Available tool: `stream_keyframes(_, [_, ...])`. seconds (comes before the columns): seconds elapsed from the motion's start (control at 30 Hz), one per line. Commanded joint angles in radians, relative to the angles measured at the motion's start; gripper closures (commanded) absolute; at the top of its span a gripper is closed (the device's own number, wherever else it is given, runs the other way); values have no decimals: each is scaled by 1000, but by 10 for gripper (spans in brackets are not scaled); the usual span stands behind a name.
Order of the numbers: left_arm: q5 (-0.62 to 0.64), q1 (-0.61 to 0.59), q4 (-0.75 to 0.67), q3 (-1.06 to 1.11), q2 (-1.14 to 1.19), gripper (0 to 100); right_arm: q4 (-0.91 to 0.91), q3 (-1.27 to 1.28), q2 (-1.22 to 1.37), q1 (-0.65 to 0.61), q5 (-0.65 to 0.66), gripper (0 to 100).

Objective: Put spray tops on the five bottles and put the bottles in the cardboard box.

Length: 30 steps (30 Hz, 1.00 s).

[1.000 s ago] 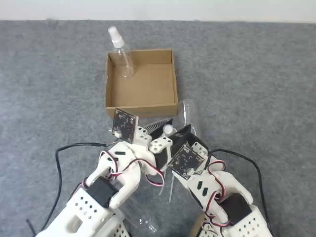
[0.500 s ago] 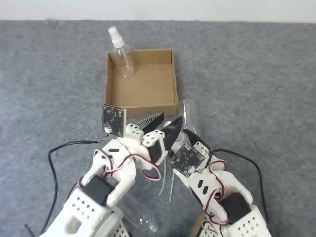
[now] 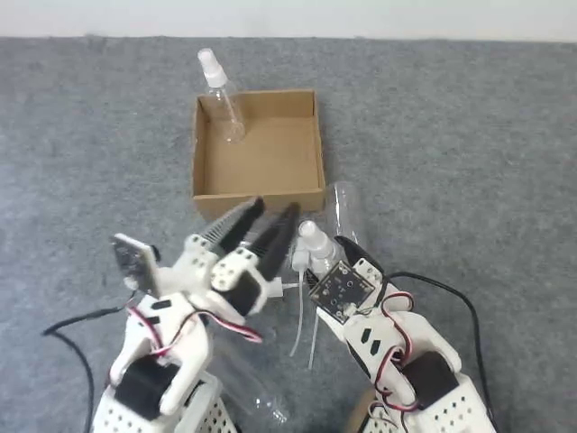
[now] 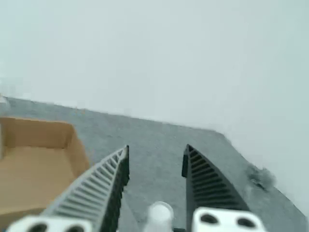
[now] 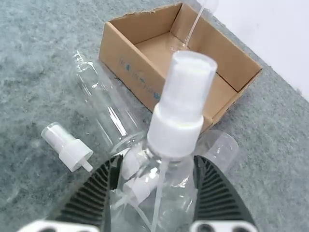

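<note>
1. My left gripper (image 3: 273, 213) has swung back from the white spray top (image 5: 182, 96), fingers part open
2. My right gripper (image 5: 155, 162) still grasps the clear plastic bottle (image 5: 166, 193) just in front of the brown cardboard box (image 3: 257, 200)
3. I judge this bottle capped and ready for boxing

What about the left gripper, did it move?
Yes. The left gripper swung left along the cardboard box's front wall, off the capped bottle.

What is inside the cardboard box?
One clear bottle, spray top on, leans in a far corner of the cardboard box. Nothing else shows. The near wall hides a strip of floor.
</note>
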Motion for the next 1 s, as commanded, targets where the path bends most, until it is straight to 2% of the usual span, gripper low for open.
stream_keyframes(0.0, [3,-91,-61,-12,0,833,-7,-14,-13,13,-35,926])
stream_keyframes(0.13, [-40,-150,-57,-7,0,834,-7,-3,-13,13,-35,926])
stream_keyframes(0.23, [-103,-224,9,-7,0,834,-13,6,-13,13,-35,926])
stream_keyframes(0.43, [-110,-344,130,-5,0,834,-10,6,-13,13,-35,926])
stream_keyframes(0.53, [-112,-354,175,27,0,834,-7,6,-13,13,-37,926])
stream_keyframes(0.73, [-114,-361,176,162,0,834,-5,6,-13,18,-40,926])
stream_keyframes(0.97, [-114,-361,176,222,0,846,-15,-3,-13,67,-144,926])
